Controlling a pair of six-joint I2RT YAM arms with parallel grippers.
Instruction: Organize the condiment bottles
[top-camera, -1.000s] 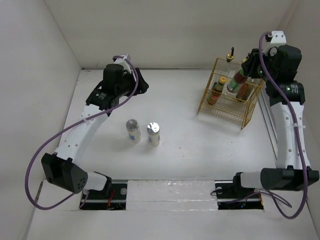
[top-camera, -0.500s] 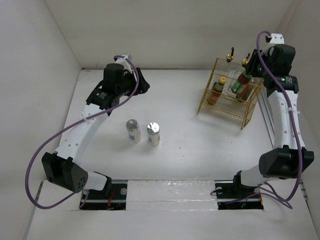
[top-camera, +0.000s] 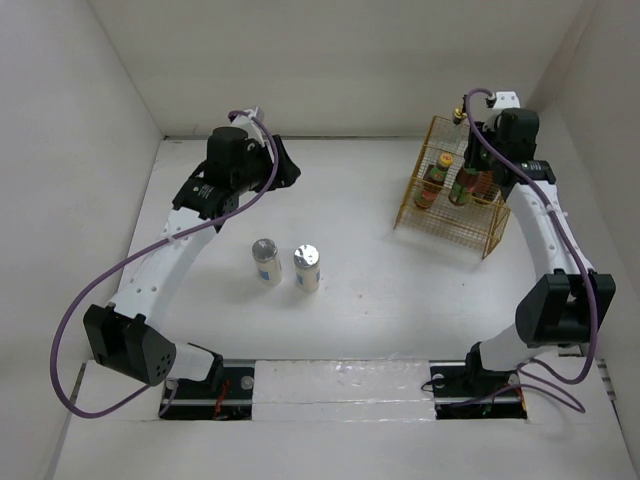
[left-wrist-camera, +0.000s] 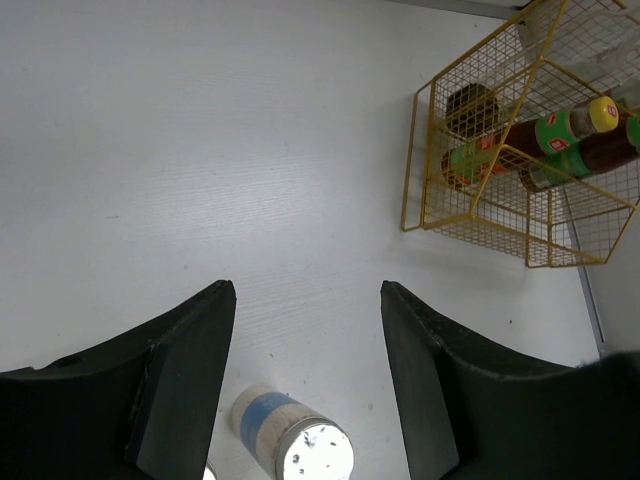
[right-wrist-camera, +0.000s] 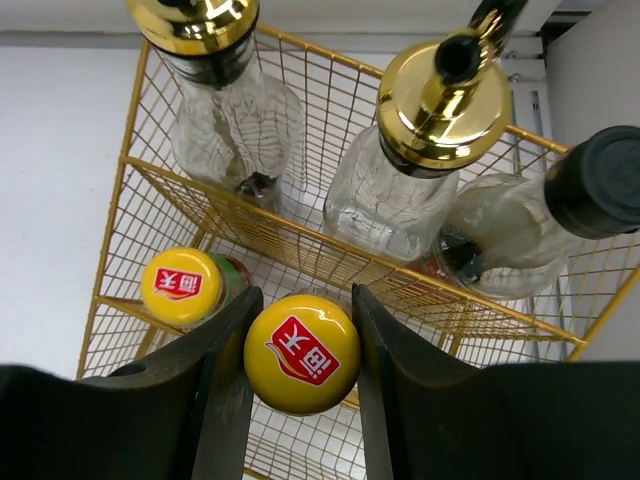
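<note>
My right gripper (right-wrist-camera: 304, 300) is shut on the yellow cap of a red-green sauce bottle (right-wrist-camera: 302, 352) and holds it upright in the front row of the yellow wire basket (right-wrist-camera: 120, 240). The other yellow-capped sauce bottle (right-wrist-camera: 182, 285) stands just to its left. Two clear glass bottles with gold pourers (right-wrist-camera: 235, 120) (right-wrist-camera: 385, 195) and a black-knobbed jar (right-wrist-camera: 510, 225) stand in the back row. Two silver-topped white shakers (top-camera: 264, 261) (top-camera: 307, 267) stand on the table's left half. My left gripper (left-wrist-camera: 305, 290) is open and empty, above and behind one shaker (left-wrist-camera: 290, 440).
The basket (top-camera: 490, 235) stands at the back right, close to the right wall. The white enclosure walls close in the back and both sides. The left arm (top-camera: 180, 240) reaches over the table's left side.
My right gripper has moved left and down with the sauce bottle, bringing it from a tilt over the basket to upright inside it. The left arm has not moved.
</note>
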